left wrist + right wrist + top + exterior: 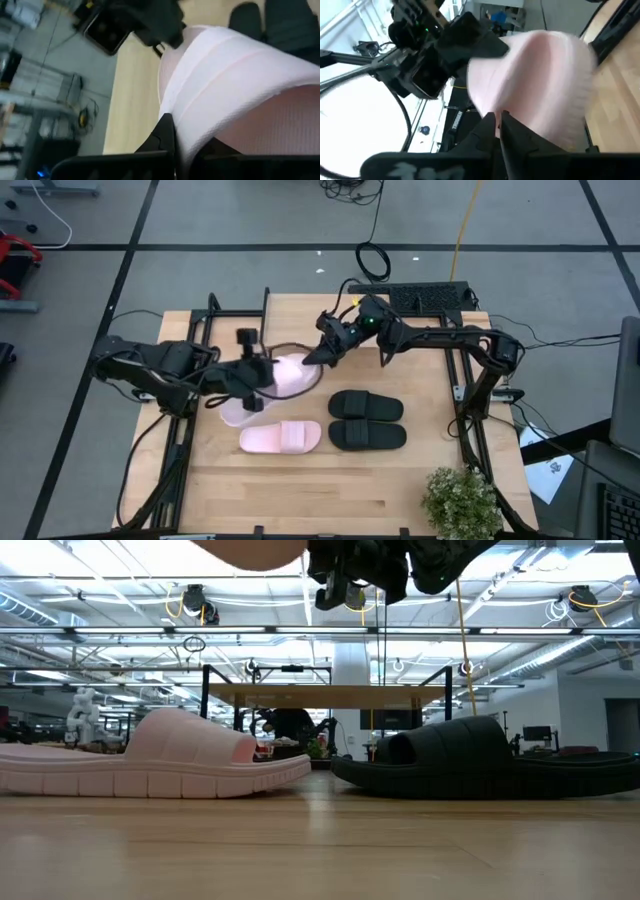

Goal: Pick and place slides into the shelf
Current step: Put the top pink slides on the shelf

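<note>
Pink sandal fabric fills most of the left wrist view, so that's the closest thing to any camera: the left pincer (262,370) is clamped shut on one pale pink slide (270,385), holding it up off the counter (300,490). From above, that lifted slide hangs over the middle-left of the counter, angled, with its far end reaching toward the right pincer (318,356).

That right pincer sits right at the other end of the same pink slide. In its own wrist view the two fingers (492,125) look nearly together against the edge of the slide, but honestly I can't tell if they're actually pinching it or just touching it. The arm comes in from the right side and reaches across the back of the counter.

Rest of the shoes are all down flat. Second pink slide (281,438) lies on the counter just in front of the lifted one. The black pair (366,420) sits beside it to the right, two black slides side by side, touching or nearly so.

From the low view you see the pink one (150,755) and a black one (490,758) toe to toe, with the shelf (335,695) standing behind them, its wooden top bare from this angle. There's a small potted plant (460,500) at the front right corner.
</note>
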{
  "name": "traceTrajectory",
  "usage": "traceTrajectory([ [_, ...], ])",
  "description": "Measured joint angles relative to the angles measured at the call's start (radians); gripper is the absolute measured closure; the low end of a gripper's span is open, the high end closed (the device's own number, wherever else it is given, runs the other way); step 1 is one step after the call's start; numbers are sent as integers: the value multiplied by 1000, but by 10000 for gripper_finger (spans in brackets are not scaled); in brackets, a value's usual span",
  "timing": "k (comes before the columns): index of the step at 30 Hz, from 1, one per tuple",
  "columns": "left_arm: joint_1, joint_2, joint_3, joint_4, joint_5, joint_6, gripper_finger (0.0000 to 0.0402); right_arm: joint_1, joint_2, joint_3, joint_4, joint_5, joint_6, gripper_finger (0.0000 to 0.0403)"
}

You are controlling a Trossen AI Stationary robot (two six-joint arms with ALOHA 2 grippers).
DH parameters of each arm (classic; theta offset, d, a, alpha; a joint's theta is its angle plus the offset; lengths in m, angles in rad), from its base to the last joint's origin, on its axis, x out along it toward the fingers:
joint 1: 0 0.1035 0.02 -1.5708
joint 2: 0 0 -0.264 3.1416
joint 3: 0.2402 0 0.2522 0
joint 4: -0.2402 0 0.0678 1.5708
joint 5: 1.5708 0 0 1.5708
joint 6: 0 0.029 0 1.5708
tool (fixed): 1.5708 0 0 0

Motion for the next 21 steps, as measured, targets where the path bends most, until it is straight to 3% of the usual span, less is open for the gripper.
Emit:
traceTrajectory([
  [4, -33, 3, 37, -195, -62, -177, 400, -23, 0, 0, 2, -3, -6, 379],
  [10, -51, 3, 44, -209, -164, -357, 401, -62, 1, 0, 6, 73, -88, 380],
  [16, 45, 50, 43, -257, -275, -551, 401, -103, 2, 0, 99, 109, -137, 381],
  [21, 160, 100, 43, -246, -284, -543, 401, -149, -36, -1, 147, 110, -149, 381],
])
